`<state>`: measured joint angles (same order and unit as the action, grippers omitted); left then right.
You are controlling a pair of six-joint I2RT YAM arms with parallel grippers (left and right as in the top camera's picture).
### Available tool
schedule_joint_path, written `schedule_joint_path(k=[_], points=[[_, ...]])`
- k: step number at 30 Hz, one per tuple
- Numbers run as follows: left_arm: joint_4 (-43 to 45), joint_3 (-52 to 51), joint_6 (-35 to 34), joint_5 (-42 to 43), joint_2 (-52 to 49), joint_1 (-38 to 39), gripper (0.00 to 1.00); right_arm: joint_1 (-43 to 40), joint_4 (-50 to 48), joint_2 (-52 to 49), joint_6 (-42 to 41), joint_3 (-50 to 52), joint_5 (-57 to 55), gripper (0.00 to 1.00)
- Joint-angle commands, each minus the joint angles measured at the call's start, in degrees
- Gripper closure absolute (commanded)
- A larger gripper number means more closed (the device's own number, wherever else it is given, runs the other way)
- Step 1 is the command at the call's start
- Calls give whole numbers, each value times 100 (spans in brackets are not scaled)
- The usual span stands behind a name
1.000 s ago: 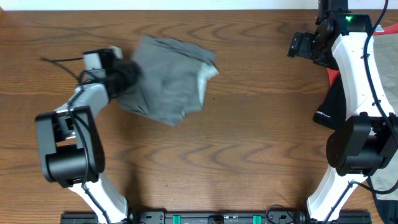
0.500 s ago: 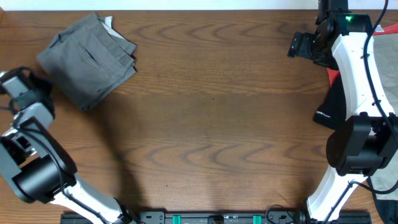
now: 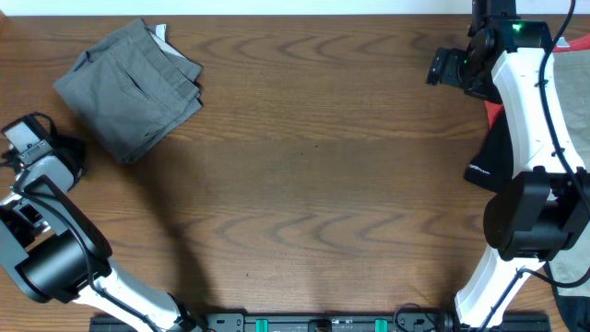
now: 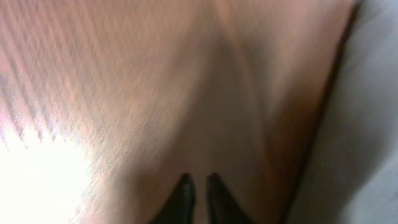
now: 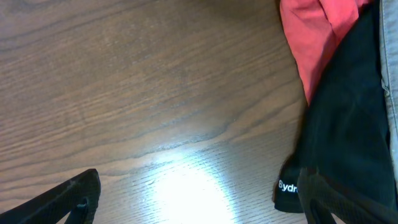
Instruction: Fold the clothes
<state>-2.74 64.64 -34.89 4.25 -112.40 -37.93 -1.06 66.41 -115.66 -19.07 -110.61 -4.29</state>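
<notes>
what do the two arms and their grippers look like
The left arm and right arm both have white shell links and bulky black joint housings. A black cable runs along the right one, which also shows a small green light. The left gripper has slim black fingers; the right gripper has broader black ones.

The overhead camera looks straight down on the wooden table (image 3: 304, 184) from far enough off to take in both arms, whose bases sit at six o'clock. The left wrist camera, at nine o'clock, faces down past the left gripper (image 4: 198, 182), very near the wood and blurred. The right wrist camera, at two o'clock, looks down past the right gripper (image 5: 199, 205) at close range. It shares the red garment (image 5: 311, 37) and black garment (image 5: 348, 124) with the overhead view.
</notes>
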Motion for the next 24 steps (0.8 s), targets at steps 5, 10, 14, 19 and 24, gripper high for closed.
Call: schedule_joint_path(k=[5,10,14,19,24], points=[[-455,-28,-162,229,-629,35,94,-37,4,15,-81,26,2,1],[-450,-28,-162,748,-796,39,94,-37,4,15,-81,26,2,1],[-450,-28,-68,1290,-793,59,94,-37,4,15,-81,26,2,1],[-822,-28,-79,1742,-793,131,94,-37,4,15,-81,26,2,1],[-1617,-28,-76,1786,-793,192,94,-37,4,15,-83,26,2,1]])
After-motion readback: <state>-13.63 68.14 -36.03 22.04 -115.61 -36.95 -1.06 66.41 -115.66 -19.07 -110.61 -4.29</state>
